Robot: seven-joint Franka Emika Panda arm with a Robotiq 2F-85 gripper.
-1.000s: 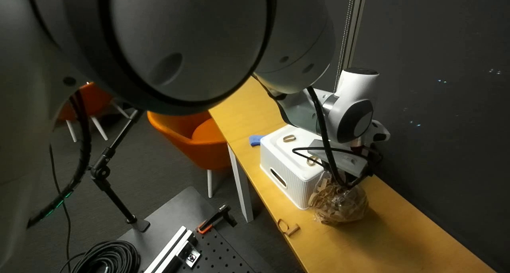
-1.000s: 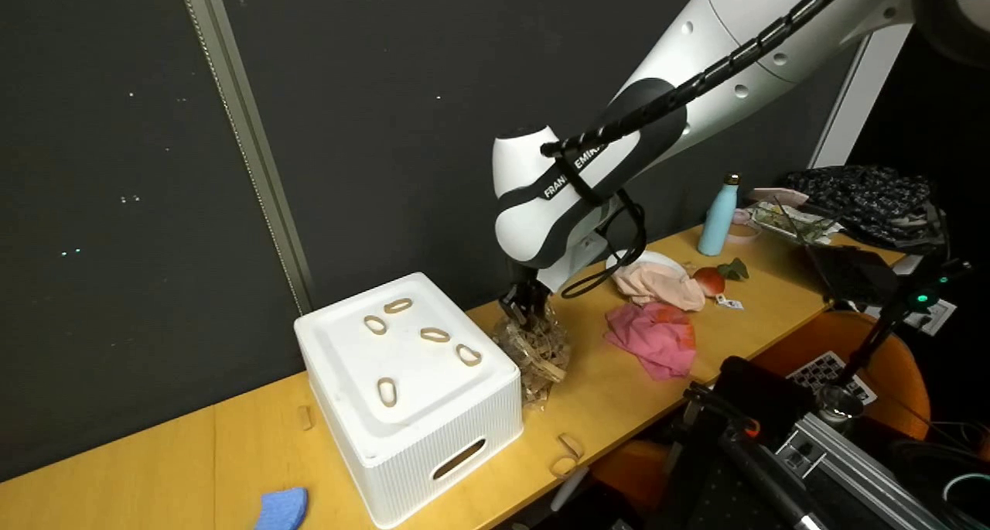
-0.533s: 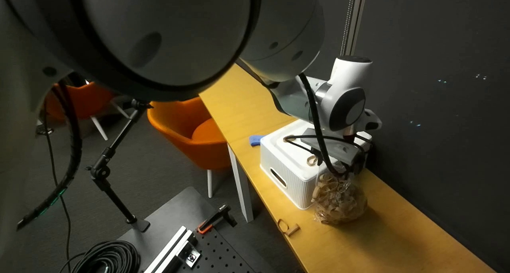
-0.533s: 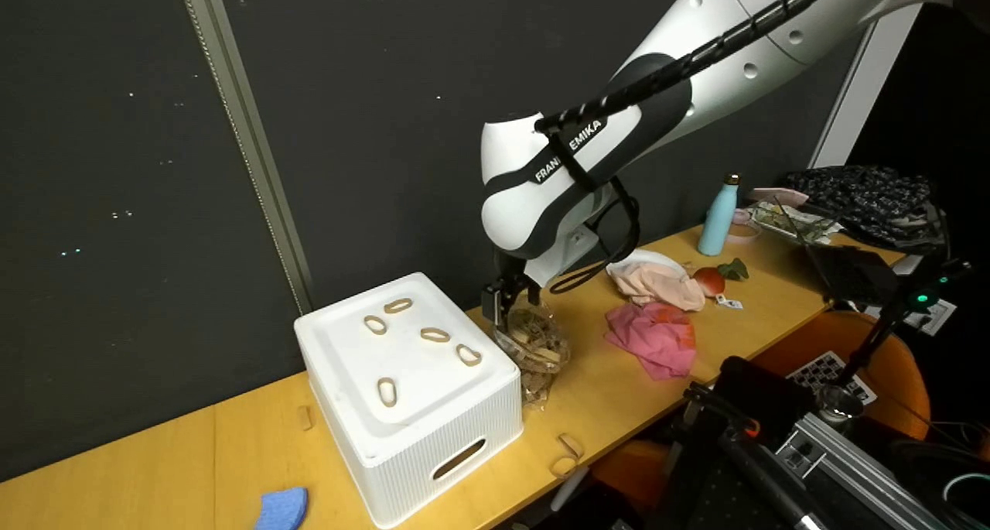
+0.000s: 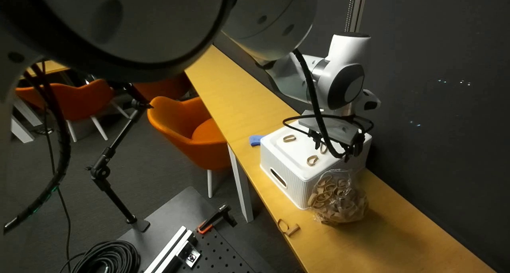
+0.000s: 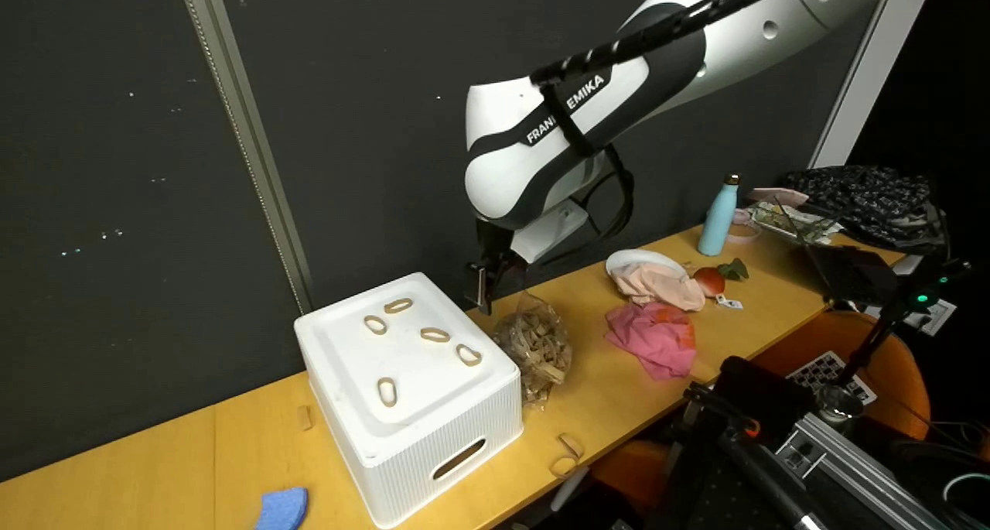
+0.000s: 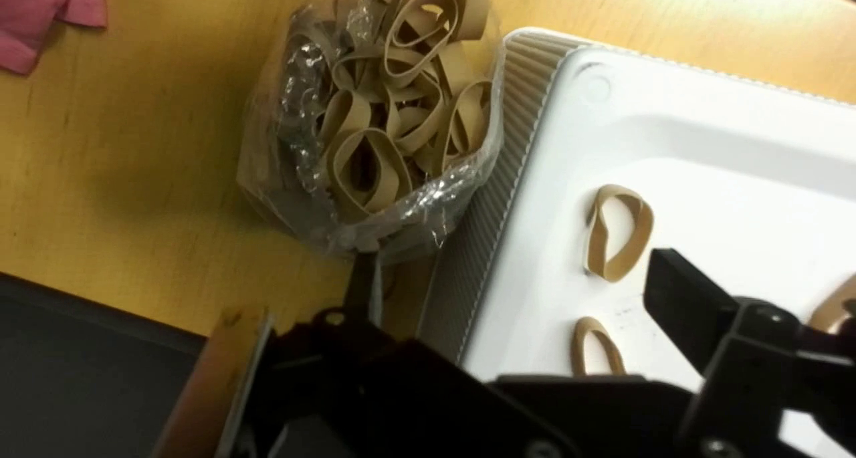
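Tan bands [image 7: 420, 132], flat loops, in crinkled clear plastic bag [image 7: 438, 197]; hand [image 7: 513, 263] spread wide

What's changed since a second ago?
The gripper rose clear of the plastic bag of rubber bands, shifted toward the white box, and opened. Whether it released anything is unclear. The bag, the five loose bands on the box and the pink cloth stayed put.
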